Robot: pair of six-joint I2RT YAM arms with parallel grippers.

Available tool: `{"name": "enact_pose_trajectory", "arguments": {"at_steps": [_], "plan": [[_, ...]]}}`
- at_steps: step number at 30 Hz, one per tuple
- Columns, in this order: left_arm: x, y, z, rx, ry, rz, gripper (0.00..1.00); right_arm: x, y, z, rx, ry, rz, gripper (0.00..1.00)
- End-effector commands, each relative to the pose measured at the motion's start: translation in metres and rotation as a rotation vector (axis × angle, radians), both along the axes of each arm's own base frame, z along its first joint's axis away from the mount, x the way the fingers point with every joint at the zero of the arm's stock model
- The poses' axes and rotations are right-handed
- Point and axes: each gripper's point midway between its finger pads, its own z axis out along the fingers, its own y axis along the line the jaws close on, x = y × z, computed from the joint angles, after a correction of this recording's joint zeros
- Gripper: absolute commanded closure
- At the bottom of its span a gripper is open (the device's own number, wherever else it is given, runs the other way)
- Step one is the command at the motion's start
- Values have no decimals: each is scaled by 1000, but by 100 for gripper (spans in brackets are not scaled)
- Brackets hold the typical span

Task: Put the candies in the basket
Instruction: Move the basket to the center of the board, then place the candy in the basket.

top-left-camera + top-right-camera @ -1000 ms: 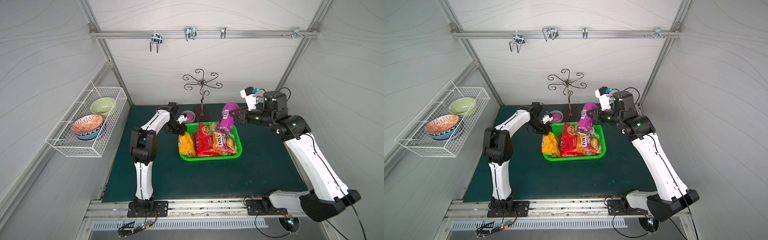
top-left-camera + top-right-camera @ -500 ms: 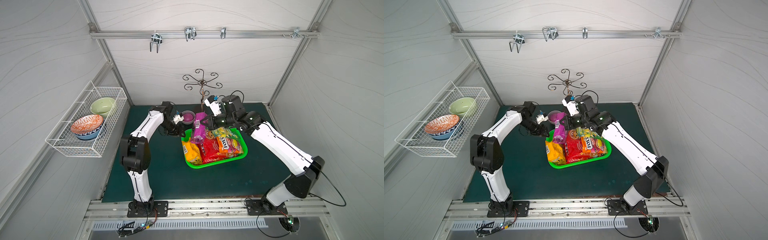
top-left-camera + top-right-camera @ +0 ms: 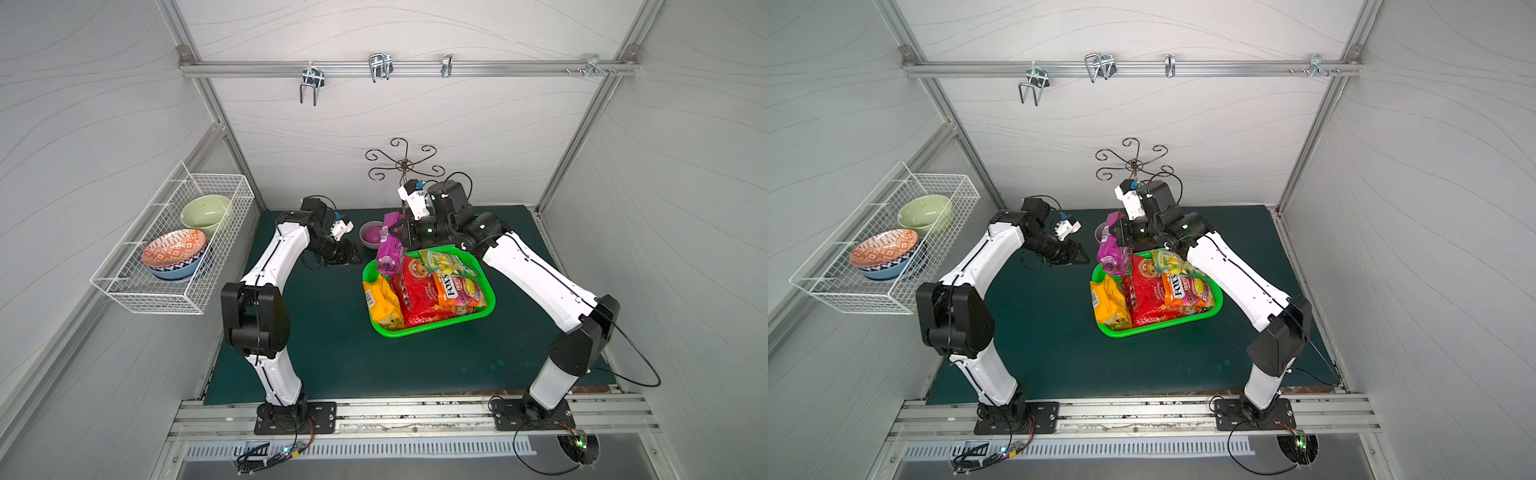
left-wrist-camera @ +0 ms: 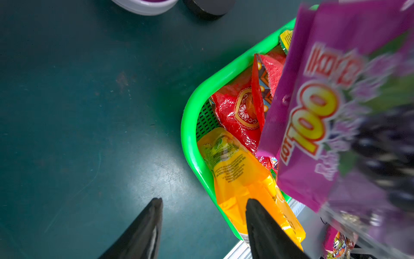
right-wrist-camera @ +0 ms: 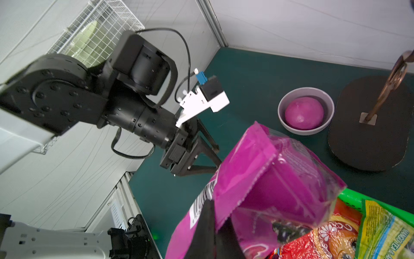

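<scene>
Right gripper (image 3: 397, 232) clamped narrow on the top edge of the purple bag (image 3: 390, 253); the pinch shows close up in the right wrist view (image 5: 218, 224), with the bag (image 5: 268, 179) crumpled around the jaws.

The bag hangs straight below this gripper, long axis near vertical and a little tilted. Its lower end is over the far corner of the basket (image 3: 432, 326), on the side toward the left arm. Cannot tell whether the bottom edge touches the rim or the bags under it.

Below and toward the right arm's base from the gripper, lying in the basket: yellow bag (image 3: 382, 301), red bag (image 3: 417, 291), green bag (image 3: 444, 262), orange bag (image 3: 457, 291). No candy bag seen out on the mat (image 3: 332, 340).

Left gripper (image 3: 347, 255) has its jaws apart at a middling width and holds nothing. It is well above the mat, just beside the same corner and clear of the purple bag. From its own camera the purple bag (image 4: 324, 112) hangs ahead, above the basket rim (image 4: 188, 125).

Judgement: last bag, release step. What matters is that the bag's lower end sits near the rim, not over the middle; let go here, it may tip outward toward the left gripper. A small carry inward first looks safer. Right arm has it; left arm not needed.

Small bowl (image 3: 371, 235) with a pink ball sits just beyond the held bag, apart from the basket.
</scene>
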Motion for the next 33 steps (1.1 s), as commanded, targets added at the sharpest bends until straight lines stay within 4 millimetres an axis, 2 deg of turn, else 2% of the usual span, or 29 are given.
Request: {"name": "enact_pose_trajectory", "arguments": {"at_steps": [1, 6, 8, 13, 16, 21, 23, 29, 33], "plan": [[7, -3, 0, -6, -23, 6, 38, 7, 14, 47, 119, -115, 17, 100], [12, 7, 5, 15, -37, 42, 37, 10, 25, 26, 103, -66, 34, 100], [13, 13, 6, 26, -46, 60, 36, 7, 26, 9, 72, -42, 41, 100], [15, 21, 3, 46, -47, 75, 36, -2, 15, -38, -18, 44, 31, 100], [17, 19, 4, 35, -46, 69, 36, -12, 5, -56, -64, 100, 22, 100], [29, 10, 1, 30, -55, 40, 36, -25, -9, -57, -97, 143, 8, 100], [37, 4, -2, 48, -73, 12, 36, -24, -14, -57, -117, 179, -20, 100], [75, -21, -5, 63, -160, -46, 36, -24, -20, -63, -128, 437, -163, 100], [94, -33, -6, 70, -194, -70, 36, -25, -16, -82, -78, 596, -296, 100]]}}
